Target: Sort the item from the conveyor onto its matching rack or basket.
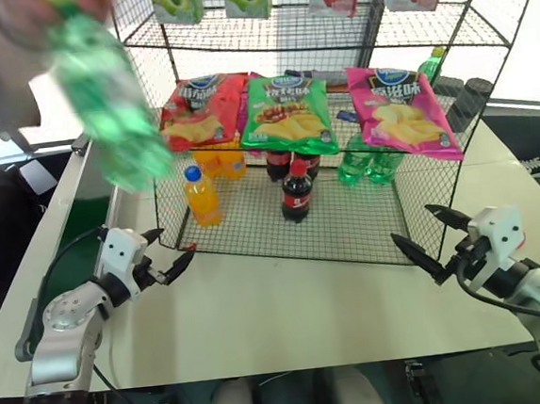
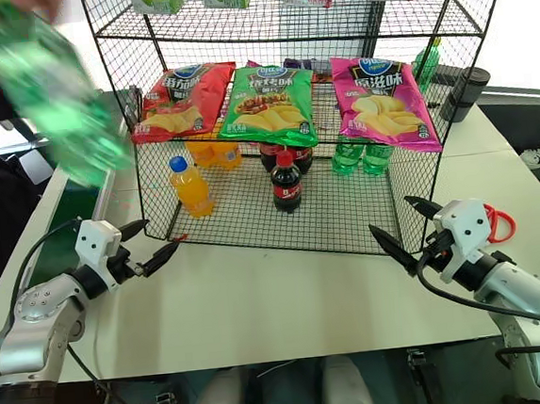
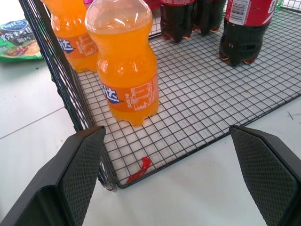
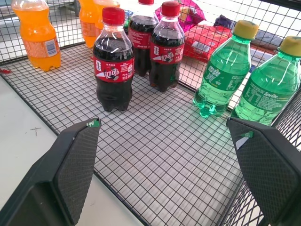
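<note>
Two head views checked first: white table (image 1: 290, 323) bearing black wire rack (image 1: 349, 238); dark-green conveyor (image 1: 83, 228) along its left edge. Green bottle (image 1: 110, 102), blurred, held in a person's hand (image 1: 18, 21) above the conveyor, clear of the rack. Rack floor stocked with orange bottles (image 1: 203, 196), cola bottles (image 1: 295, 192) and green bottles (image 1: 366, 165); crisp bags (image 1: 291, 113) propped on the tier above. Left gripper (image 1: 174, 253) near the rack's front left corner, fingers spread, empty. Right gripper (image 1: 424, 236) by the front right corner, fingers parted, empty.

Left wrist view: orange bottle (image 3: 124, 61) just inside the mesh wall.

Right wrist view: cola bottles (image 4: 113, 61) beside two green bottles (image 4: 225, 70).
</note>
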Controlling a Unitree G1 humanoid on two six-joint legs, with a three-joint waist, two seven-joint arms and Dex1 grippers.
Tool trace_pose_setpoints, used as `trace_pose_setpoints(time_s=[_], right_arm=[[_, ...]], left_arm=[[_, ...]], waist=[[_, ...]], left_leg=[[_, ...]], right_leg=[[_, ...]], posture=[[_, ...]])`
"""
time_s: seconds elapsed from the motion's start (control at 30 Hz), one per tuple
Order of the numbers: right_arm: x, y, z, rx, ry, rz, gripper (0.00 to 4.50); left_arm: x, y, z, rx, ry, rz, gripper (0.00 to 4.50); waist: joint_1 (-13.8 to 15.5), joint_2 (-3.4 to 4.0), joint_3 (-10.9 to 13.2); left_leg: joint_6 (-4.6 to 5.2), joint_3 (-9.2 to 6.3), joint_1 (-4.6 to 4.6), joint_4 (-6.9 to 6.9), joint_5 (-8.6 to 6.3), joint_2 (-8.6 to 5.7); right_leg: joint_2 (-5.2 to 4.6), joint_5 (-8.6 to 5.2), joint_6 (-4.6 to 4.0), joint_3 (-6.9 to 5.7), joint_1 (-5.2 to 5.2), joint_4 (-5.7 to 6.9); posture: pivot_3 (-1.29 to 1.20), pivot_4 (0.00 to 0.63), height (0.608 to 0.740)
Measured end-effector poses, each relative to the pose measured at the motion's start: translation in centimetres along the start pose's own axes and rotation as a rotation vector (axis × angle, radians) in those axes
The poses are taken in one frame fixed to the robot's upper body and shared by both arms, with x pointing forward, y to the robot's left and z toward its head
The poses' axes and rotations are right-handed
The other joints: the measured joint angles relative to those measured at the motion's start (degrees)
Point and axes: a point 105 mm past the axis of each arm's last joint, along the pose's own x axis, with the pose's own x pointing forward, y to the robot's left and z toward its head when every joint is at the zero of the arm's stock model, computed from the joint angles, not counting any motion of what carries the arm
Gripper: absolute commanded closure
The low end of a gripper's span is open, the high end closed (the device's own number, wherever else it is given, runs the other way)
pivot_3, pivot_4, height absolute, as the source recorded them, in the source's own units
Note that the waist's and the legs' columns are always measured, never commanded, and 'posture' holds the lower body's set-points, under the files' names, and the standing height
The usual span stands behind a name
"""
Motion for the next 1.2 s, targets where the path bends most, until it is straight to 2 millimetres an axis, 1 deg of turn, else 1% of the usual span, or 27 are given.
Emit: trace_pose_setpoints(time_s=[0.23,0.37,0.5,0.6,0.77,1.2], right_arm=[[0.1,0.1,0.0,0.002,0.001,0.007,0.04],[0.4,0.6,-0.1,0.008,0.000,0.026,0.04],[0.8,0.7,0.2,0.004,-0.013,0.037,0.04],[1.0,0.7,0.4,-0.001,-0.023,0.041,0.04],[2.1,0.9,1.1,-0.008,-0.051,0.068,0.04],[2.4,0.9,0.8,0.001,-0.049,0.065,0.04]], left_arm=[[-0.2,-0.1,-0.2,-0.005,0.007,0.003,0.00],[-0.4,0.4,-0.1,-0.006,0.004,0.033,0.00],[-0.7,0.7,0.0,-0.007,-0.002,0.058,0.00],[-0.7,0.7,0.0,-0.010,-0.004,0.062,0.00],[-0.6,0.7,-0.1,-0.025,-0.014,0.082,0.00],[-0.3,0.9,0.4,-0.019,-0.033,0.089,0.00]], waist=[[0.03,0.00,0.00],[0.00,0.00,0.00],[-0.03,0.00,0.00],[0.02,0.00,0.00],[-0.04,0.01,0.00],[-0.03,0.01,0.01]], left_leg=[[0.00,0.00,0.00,0.00,0.00,0.00],[0.00,0.00,0.00,-0.01,0.00,0.00],[0.00,0.00,0.00,-0.02,0.00,0.00],[0.00,0.00,0.00,-0.01,0.00,0.00],[0.00,0.00,-0.01,-0.02,0.00,-0.01],[0.00,0.00,-0.04,-0.03,0.00,-0.02]], right_leg=[[-0.01,0.00,-0.01,0.00,0.00,-0.01],[-0.02,0.00,-0.01,0.00,-0.01,-0.01],[-0.02,0.00,-0.01,0.00,-0.01,-0.01],[-0.02,0.00,-0.01,0.00,-0.01,-0.01],[-0.05,0.00,-0.01,0.00,-0.03,-0.02],[-0.06,0.00,-0.01,0.00,-0.04,-0.05]], posture=[[0.00,0.150,0.740],[0.00,0.150,0.740],[0.00,0.150,0.740],[0.00,0.150,0.740],[0.00,0.150,0.740],[0.00,0.150,0.740]])
